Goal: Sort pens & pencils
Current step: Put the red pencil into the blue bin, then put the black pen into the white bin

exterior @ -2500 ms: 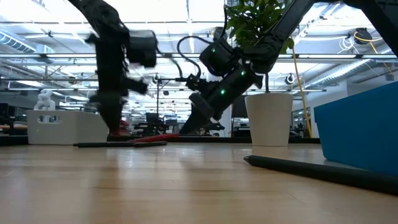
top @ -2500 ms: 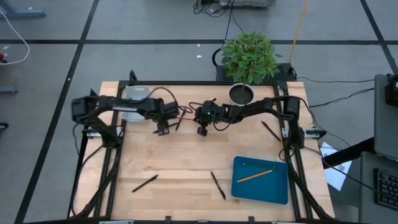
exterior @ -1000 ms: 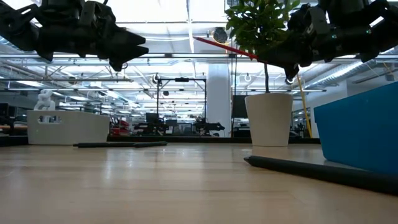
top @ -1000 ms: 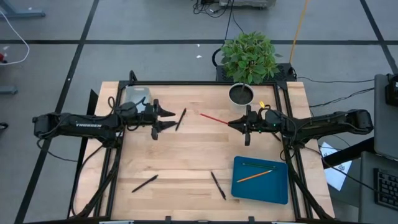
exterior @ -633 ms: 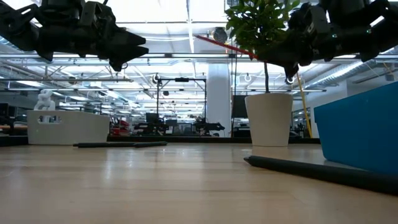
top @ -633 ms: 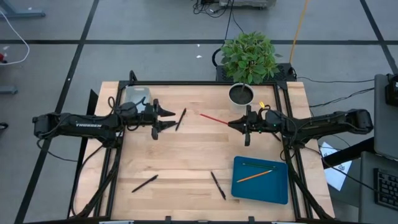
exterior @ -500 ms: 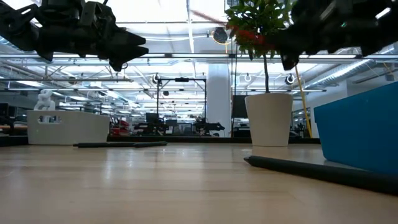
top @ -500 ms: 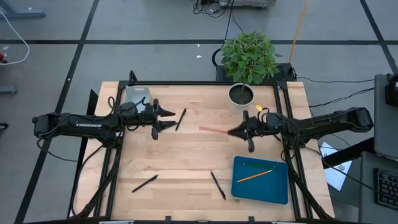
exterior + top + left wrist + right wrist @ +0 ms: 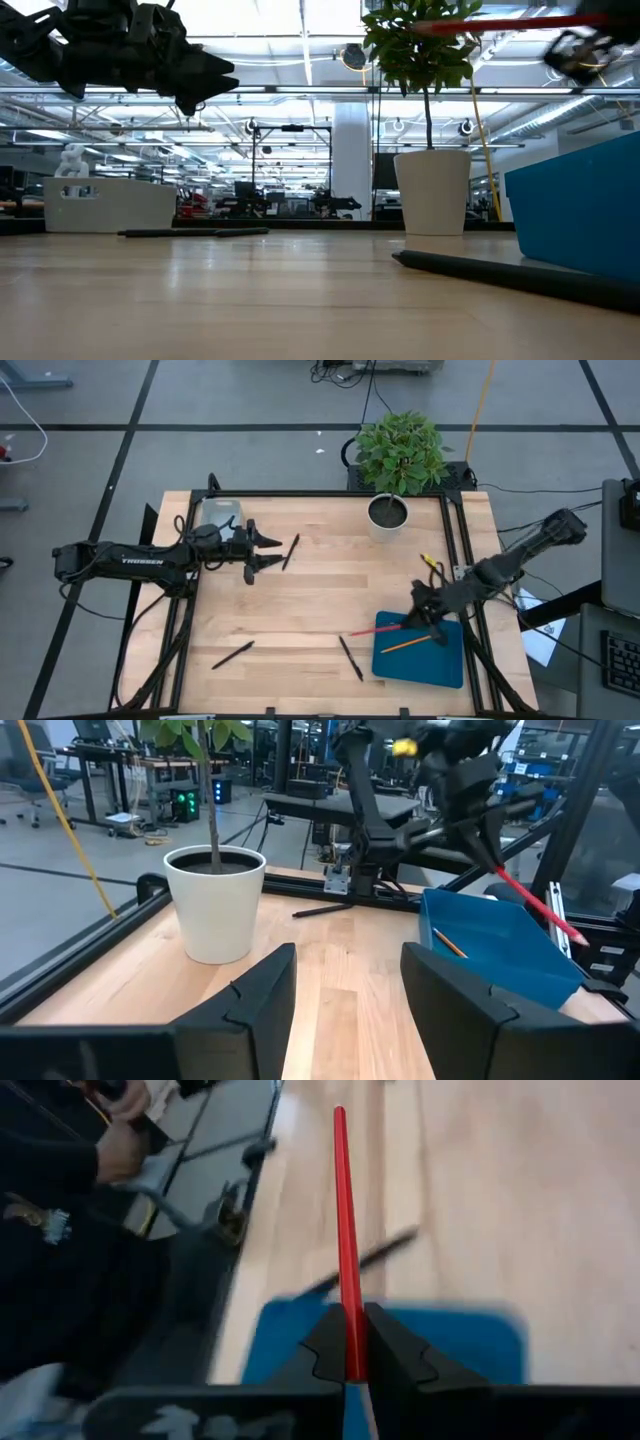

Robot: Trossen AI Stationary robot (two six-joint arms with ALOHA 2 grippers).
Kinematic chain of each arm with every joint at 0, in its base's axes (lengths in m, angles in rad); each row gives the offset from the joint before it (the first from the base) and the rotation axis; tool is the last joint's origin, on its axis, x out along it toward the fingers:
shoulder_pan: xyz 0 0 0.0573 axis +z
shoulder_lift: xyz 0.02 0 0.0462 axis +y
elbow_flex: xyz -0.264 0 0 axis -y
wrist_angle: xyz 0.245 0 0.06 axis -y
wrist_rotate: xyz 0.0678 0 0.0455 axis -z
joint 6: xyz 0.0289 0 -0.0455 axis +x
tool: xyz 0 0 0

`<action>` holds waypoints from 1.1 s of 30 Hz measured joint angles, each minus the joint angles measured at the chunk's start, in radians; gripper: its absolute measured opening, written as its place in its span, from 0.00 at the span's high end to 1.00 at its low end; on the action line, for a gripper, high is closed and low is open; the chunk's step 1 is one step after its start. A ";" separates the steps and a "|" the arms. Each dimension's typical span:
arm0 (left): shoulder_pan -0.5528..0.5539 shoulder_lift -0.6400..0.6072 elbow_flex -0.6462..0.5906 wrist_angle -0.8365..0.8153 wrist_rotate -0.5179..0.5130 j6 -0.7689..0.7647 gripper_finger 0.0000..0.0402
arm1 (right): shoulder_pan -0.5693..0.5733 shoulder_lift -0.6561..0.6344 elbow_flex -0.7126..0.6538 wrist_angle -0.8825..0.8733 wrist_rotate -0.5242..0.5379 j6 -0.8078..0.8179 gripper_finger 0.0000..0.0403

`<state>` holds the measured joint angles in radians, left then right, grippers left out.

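Note:
My right gripper (image 9: 413,622) is shut on a red pencil (image 9: 378,628) above the left edge of the blue tray (image 9: 440,665); the pencil also shows in the right wrist view (image 9: 342,1230). An orange pencil (image 9: 410,644) lies in the tray. Black pens lie flat on the table: one (image 9: 291,552) just right of my left gripper, one (image 9: 232,655) near the front left, one (image 9: 350,658) left of the tray. My left gripper (image 9: 264,550) is open and empty, held above the table at the far left; its own view (image 9: 345,990) shows the fingers apart. My right gripper pinches the red pencil's end (image 9: 350,1335) between its two fingers. The fingers point toward the table's left, and the pencil runs straight on past the fingertips, in line with them. The pencil is lifted clear, about level, its free end (image 9: 350,633) over the table left of the tray.
A white plant pot (image 9: 388,512) stands at the far edge in the middle. A clear container (image 9: 218,520) sits at the far left corner. A person's hand (image 9: 120,1150) shows beyond the table's edge. Bare wood lies in the table's middle.
My right gripper has carried the red pencil from beside the plant pot toward the table's near and right edges, and now holds it over the blue tray's left edge. It has stayed shut on the pencil, which stays lifted clear.

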<state>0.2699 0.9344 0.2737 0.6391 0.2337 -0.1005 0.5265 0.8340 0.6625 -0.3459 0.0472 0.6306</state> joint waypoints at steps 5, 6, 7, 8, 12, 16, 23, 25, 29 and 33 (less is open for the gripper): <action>0.000 0.000 0.000 -0.014 0.000 0.000 0.54 | 0.173 -0.029 0.100 -0.235 0.090 0.333 0.98; 0.000 0.000 0.000 -0.015 0.000 0.001 0.54 | 0.204 -0.032 0.112 -0.275 0.091 0.404 0.98; 0.000 0.000 0.000 -0.015 0.000 0.008 0.54 | 0.231 -0.031 0.121 -0.308 0.093 0.476 0.98; 0.000 0.000 0.000 -0.015 -0.001 0.017 0.54 | 0.257 -0.030 0.126 -0.332 0.094 0.552 0.98; 0.000 0.000 0.000 -0.015 -0.001 0.025 0.54 | 0.350 -0.019 0.127 -0.412 0.086 0.818 0.98; 0.000 0.000 0.000 -0.015 -0.001 0.025 0.54 | 0.393 0.021 0.107 -0.431 0.086 0.926 0.98; 0.000 0.000 0.000 -0.036 -0.001 0.013 0.54 | 0.398 0.075 0.034 -0.352 0.087 0.936 0.96; 0.000 0.000 0.000 -0.044 -0.001 0.013 0.54 | 0.398 0.078 0.016 -0.344 0.087 0.954 0.93; 0.000 0.000 0.000 -0.060 -0.001 0.008 0.54 | 0.398 0.074 -0.016 -0.308 0.087 1.010 0.86; 0.000 0.000 0.000 -0.063 -0.001 -0.021 0.54 | 0.398 0.074 -0.019 -0.300 0.087 1.034 0.84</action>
<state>0.2695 0.9345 0.2741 0.5765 0.2329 -0.1212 0.9245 0.9077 0.6437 -0.6459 0.1341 1.6648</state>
